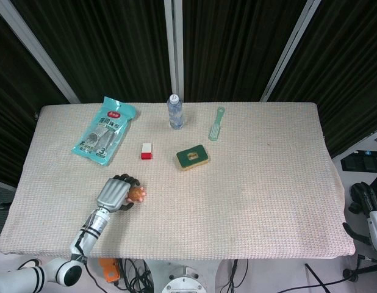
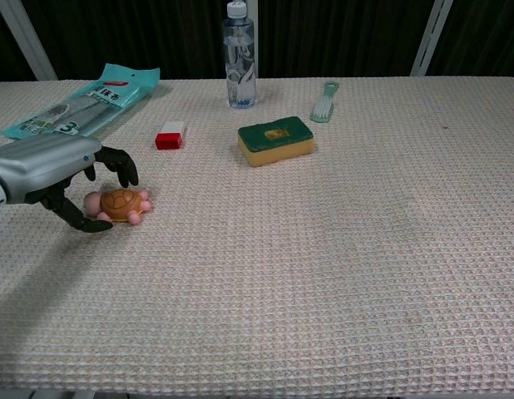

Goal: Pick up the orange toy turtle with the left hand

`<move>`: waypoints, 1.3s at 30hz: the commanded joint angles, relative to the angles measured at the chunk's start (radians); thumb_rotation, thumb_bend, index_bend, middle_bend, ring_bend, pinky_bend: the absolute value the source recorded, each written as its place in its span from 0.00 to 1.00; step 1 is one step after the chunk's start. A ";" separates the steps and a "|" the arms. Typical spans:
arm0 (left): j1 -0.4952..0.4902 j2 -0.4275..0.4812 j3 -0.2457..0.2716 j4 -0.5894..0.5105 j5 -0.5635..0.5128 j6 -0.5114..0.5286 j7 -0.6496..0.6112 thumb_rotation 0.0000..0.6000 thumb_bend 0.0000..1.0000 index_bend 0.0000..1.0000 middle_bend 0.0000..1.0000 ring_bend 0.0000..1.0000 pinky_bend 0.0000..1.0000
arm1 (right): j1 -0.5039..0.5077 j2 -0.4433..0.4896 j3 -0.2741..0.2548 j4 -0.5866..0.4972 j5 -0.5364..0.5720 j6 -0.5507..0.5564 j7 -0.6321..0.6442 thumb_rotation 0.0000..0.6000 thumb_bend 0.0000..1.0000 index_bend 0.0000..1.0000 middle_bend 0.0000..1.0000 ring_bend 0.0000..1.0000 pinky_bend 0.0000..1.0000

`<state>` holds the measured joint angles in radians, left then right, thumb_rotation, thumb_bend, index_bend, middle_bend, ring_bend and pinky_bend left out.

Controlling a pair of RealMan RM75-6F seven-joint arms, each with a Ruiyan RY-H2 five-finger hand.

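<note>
1. The orange toy turtle [image 2: 121,204] is seen lying on the counter [image 2: 323,249].
2. The left hand [image 2: 53,170] is curled around the turtle's head end, fingers apart; a firm grip cannot be told.

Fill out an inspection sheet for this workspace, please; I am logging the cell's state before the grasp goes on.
Surface: table under a beige waffle-weave cloth, flat.
Job's things: orange toy turtle on the cloth near the front left.
Clutter: teal packet, water bottle upright, red and white block, green and yellow sponge, green brush, all apart from the turtle.
Hands: left hand curled around the turtle's head end, fingers arched over it; firm grip cannot be told. Right hand off the table's right edge, state unclear.
Cables: some below the front edge.
Surroundings: dark curtains with pale frame bars.
</note>
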<state>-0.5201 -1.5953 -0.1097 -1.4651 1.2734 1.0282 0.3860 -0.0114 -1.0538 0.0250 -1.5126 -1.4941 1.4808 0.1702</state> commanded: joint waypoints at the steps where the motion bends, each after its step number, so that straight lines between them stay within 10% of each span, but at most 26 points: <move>1: -0.005 -0.006 0.001 0.008 -0.005 -0.001 0.000 1.00 0.19 0.35 0.36 0.26 0.37 | 0.000 0.000 0.000 0.001 0.001 -0.001 0.000 1.00 0.16 0.00 0.00 0.00 0.00; 29: -0.009 -0.063 0.020 0.100 0.044 0.069 -0.059 1.00 0.34 0.76 0.80 0.66 0.72 | -0.004 -0.005 0.002 0.013 0.009 -0.003 0.008 1.00 0.16 0.00 0.00 0.00 0.00; 39: 0.002 -0.009 0.040 0.037 0.030 0.059 -0.030 1.00 0.17 0.50 0.36 0.18 0.38 | -0.006 -0.004 0.003 0.014 0.007 0.002 0.009 1.00 0.16 0.00 0.00 0.00 0.00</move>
<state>-0.5211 -1.6178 -0.0749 -1.4094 1.3071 1.0892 0.3440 -0.0175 -1.0581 0.0279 -1.4990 -1.4868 1.4833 0.1792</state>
